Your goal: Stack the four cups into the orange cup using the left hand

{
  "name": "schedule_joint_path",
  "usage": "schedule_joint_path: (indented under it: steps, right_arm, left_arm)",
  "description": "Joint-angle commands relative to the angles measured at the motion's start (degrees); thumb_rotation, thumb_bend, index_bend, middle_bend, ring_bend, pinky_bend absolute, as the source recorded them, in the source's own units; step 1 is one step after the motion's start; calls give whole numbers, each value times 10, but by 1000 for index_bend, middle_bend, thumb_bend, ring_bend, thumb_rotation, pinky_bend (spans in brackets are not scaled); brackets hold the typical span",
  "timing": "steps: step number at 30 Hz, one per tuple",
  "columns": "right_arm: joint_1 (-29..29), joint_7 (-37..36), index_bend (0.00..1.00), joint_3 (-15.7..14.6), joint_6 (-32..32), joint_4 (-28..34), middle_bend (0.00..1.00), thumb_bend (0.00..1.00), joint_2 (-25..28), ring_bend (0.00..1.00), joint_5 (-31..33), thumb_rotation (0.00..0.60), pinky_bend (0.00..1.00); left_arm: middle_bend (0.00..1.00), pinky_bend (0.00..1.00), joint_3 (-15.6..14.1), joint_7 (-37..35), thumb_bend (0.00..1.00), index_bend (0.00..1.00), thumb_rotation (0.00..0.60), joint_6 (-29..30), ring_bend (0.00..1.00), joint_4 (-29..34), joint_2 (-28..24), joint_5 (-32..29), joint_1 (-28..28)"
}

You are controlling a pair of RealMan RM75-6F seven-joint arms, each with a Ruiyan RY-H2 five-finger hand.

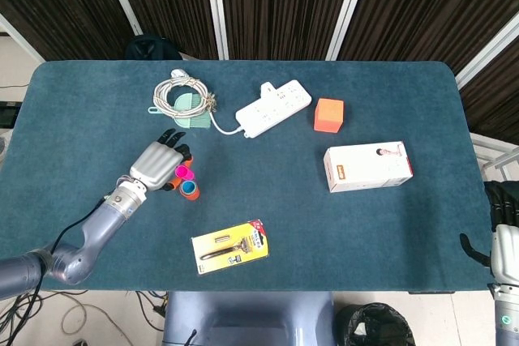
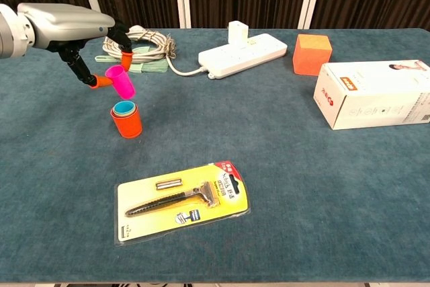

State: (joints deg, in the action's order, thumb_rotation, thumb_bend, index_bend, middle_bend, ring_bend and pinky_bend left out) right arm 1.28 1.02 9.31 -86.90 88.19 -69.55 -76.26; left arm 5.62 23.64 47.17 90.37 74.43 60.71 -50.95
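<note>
pink cup [image 2: 120,80] is pinched by left hand [image 2: 94,45] above orange cup [image 2: 126,120]; blue cup [image 2: 123,107] is nested already.

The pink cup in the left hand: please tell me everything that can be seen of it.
The pink cup is a small, plain, bright magenta tumbler that looks like smooth plastic, with no handle or markings visible. The left hand pinches it between orange-tipped fingers and holds it in the air, clear of the table. It is tilted, its open mouth toward the upper left in the chest view. It hangs just above the orange cup, which already has a blue cup nested inside. It does not touch either.
</note>
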Motion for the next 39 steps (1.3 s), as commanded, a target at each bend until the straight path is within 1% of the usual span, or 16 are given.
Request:
schedule_joint_path:
  steps: [1,5,13,27,39]
  right_arm:
    - [-1,-1,89,0,-1,1,44,343,1,87,-1,600,36]
    - [-1,-2,89,0,-3,3,44,343,3,87,-2,600,36]
    - [-3,-4,89,1,-5,5,44,343,4,87,-2,600,36]
    - [-1,-4,89,1,-1,2,44,344,3,87,0,600,36]
    - [-3,-7,89,2,-2,0,44,343,3,87,2,600,36]
  left_arm:
    - [269,0,-3,13,350,465,600,7,0,29,-15,8,-1]
    - [268,0,-7,25,350,466,600,13,0,53,-22,14,1]
    - [268,0,-12,37,350,466,600,21,0,66,-28,10,3]
    - [266,0,-22,48,350,466,600,20,0,49,-18,-2,6]
    - [252,0,-24,58,350,462,600,13,0,28,4,-14,0]
